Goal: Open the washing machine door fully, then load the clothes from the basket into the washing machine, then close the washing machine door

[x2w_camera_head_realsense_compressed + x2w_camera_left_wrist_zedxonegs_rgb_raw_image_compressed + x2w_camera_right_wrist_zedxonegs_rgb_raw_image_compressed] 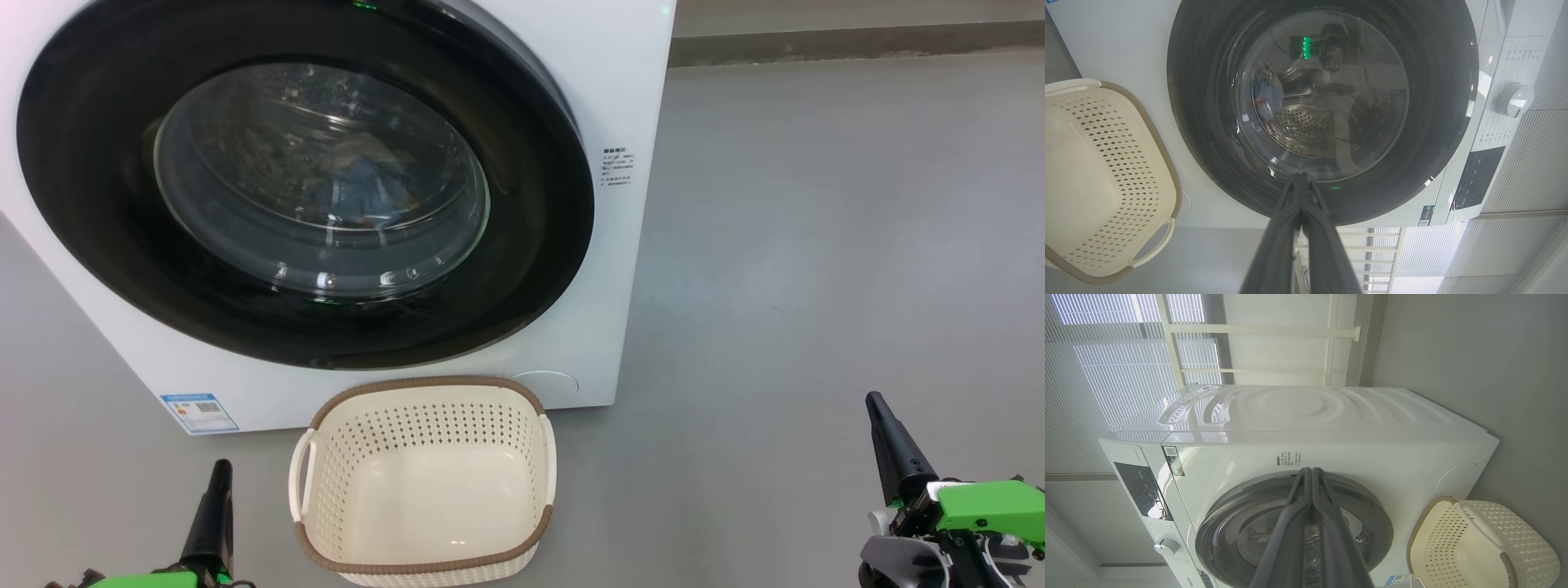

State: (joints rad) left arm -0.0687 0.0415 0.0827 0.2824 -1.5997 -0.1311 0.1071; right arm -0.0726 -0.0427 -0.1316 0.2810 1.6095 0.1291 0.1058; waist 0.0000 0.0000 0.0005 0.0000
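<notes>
Both grippers clenched empty before the shut front-loader

The left gripper [219,472] and right gripper [875,404] press their slim matt-black fingers tip to tip, holding nothing. Between them, nearer the left, sits the cream perforated plastic basket [424,382] with a brown woven-look rim. Beyond the tips, the white boxy washing machine [629,82] has its glossy black round door [98,204] shut, and blue clothes [371,184] lie behind its bulging glass. The print on its blue corner label [200,412] is too small to read.
</notes>
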